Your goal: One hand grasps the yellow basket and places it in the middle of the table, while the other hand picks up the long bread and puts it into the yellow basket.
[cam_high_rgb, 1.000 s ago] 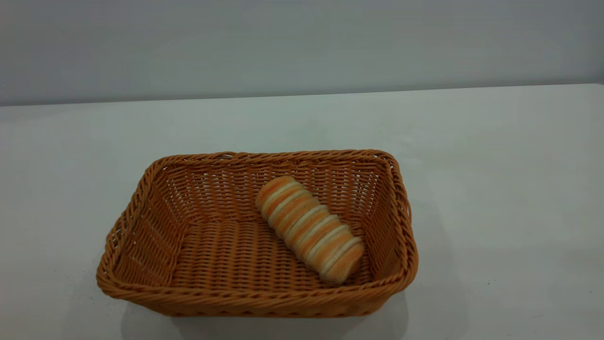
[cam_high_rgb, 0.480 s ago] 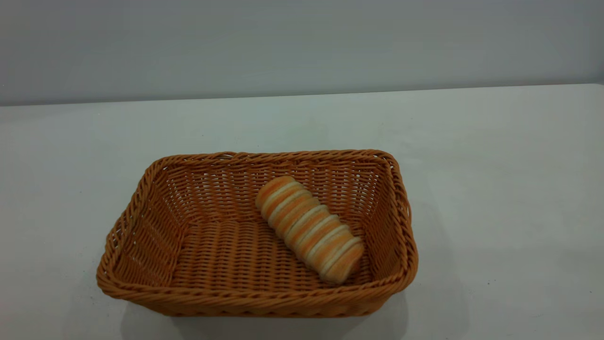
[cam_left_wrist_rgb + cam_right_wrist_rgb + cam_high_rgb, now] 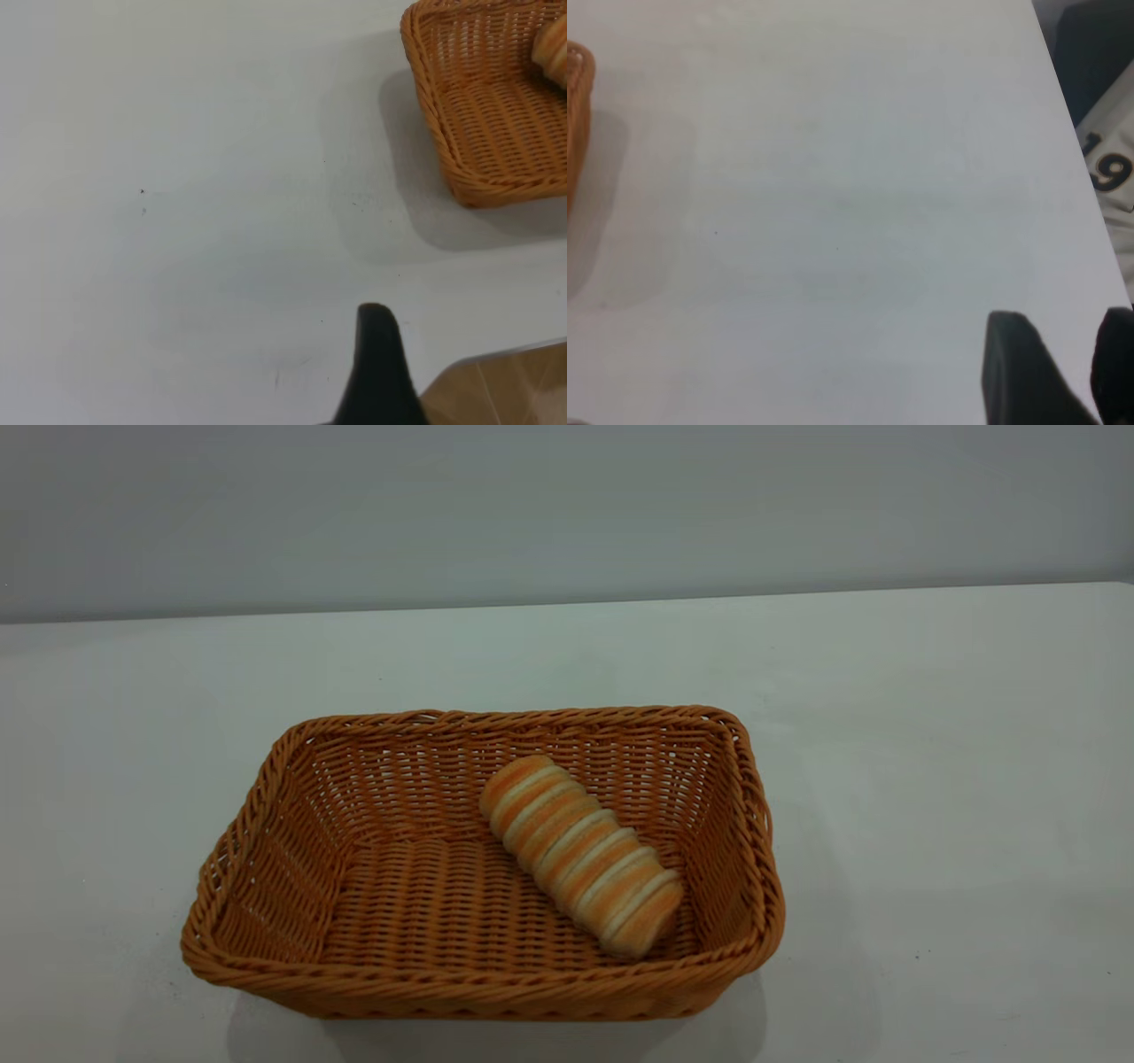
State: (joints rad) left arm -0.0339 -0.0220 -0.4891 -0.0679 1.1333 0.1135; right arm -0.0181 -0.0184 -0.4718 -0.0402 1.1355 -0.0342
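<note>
The yellow basket (image 3: 266,815) stands on the white table (image 3: 930,779), near the middle and toward the front. The long bread (image 3: 580,853) lies slantwise inside it, toward its right end, resting on the basket floor. Neither gripper shows in the exterior view. The left gripper (image 3: 379,354) hangs over bare table near the table's edge, well apart from the basket (image 3: 478,115), where a bit of the bread (image 3: 554,49) shows. The right gripper (image 3: 1072,354) is partly closed over bare table, far from the basket's rim (image 3: 576,106).
A wooden floor (image 3: 505,390) shows past the table's edge by the left gripper. Past the table's edge by the right gripper there is a white thing marked 19 (image 3: 1107,168) and something dark (image 3: 1094,53). Tiny dark specks (image 3: 142,191) dot the tabletop.
</note>
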